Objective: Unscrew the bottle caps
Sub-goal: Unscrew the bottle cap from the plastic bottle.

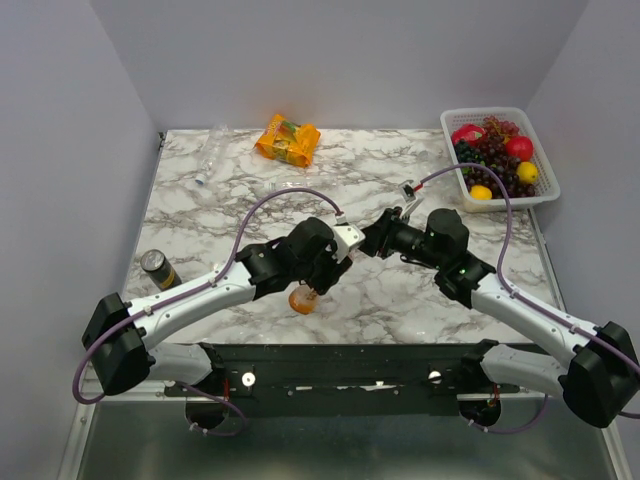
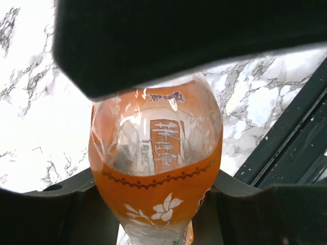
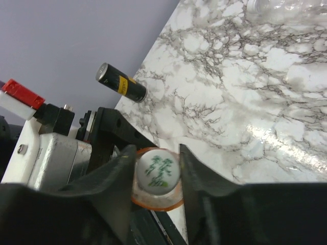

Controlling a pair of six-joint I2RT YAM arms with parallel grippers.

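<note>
Orange bottle: flowered label, tilted, clamped between left gripper jaws. White cap, green print: on its neck, pinched between right gripper jaws. Clear bottle: lying flat, well beyond both.

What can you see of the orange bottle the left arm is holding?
The orange bottle is small clear plastic, wrapped in an orange label with printed characters and a white flower. The left gripper clamps its body from both sides and holds it tilted above the marble table, near the front edge. Its white cap, printed green, is on, above an orange collar, and the right gripper appears closed on it.
</note>
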